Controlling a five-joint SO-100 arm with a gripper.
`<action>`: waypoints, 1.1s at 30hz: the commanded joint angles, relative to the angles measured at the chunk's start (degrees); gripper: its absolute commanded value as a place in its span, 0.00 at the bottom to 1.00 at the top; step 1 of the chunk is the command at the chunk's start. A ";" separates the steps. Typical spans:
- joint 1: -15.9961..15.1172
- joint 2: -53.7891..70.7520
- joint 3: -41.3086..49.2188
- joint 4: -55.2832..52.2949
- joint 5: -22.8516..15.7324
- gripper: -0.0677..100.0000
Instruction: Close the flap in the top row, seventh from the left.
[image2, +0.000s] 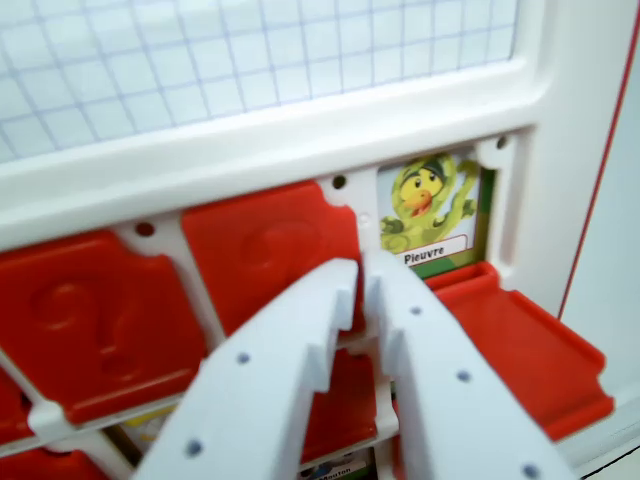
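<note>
Wrist view bright and evenly lit — soft, diffuse light, no hard shadows. White board frame (300, 140) runs close to blown out, little surface detail. Gripper (362, 285) fills the foreground, soft-edged and out of focus, faint shading in the narrow slit between its fingers. Red flaps (265, 250) saturated, mild sheen, embossed marks barely legible. Picture card (430, 215) slightly blurred — label only just readable. Grid sheet (250, 60) soft, lines slanted.
</note>
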 joint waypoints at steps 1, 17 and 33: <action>-2.37 13.01 -0.35 1.93 0.62 0.00; -5.89 45.35 16.08 23.29 3.16 0.00; -9.93 67.59 30.59 31.73 -4.83 0.00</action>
